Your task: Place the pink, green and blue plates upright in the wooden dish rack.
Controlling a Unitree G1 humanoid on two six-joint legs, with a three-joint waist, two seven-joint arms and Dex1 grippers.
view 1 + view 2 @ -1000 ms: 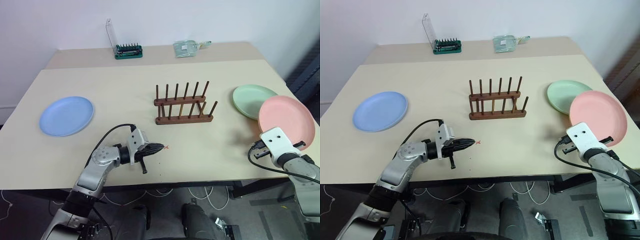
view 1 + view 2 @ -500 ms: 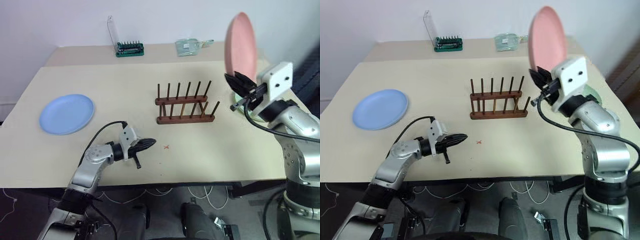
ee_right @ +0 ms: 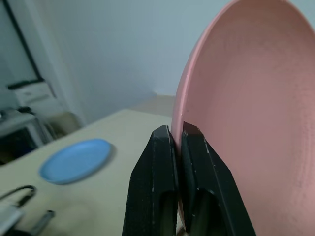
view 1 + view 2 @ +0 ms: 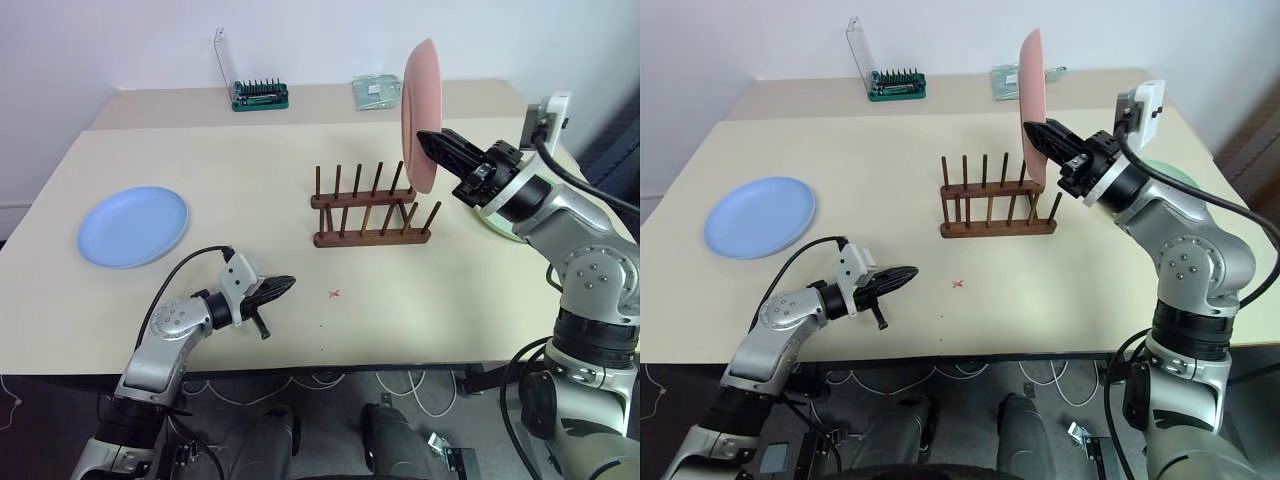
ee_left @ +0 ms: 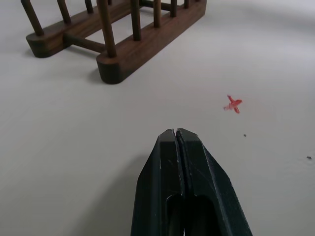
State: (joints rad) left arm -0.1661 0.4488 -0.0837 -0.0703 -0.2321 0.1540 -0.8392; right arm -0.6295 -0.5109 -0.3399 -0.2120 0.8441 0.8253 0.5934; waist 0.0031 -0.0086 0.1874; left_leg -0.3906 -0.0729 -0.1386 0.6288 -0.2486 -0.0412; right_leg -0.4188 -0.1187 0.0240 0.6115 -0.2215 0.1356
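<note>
Left eye view: no plate sits in the dark brown wooden peg rack yet. The right gripper pinches the round pink plate by its rim, upright above the rack's three-o'clock end. The flat blue plate lies at nine o'clock, the green plate at three. The left gripper rests closed, empty.

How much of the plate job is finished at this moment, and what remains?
Done: nothing; the wooden dish rack holds no plate. In hand: the right gripper pinches the pink plate upright above the rack. Left: the blue plate lies flat on the table; the green plate too.
</note>
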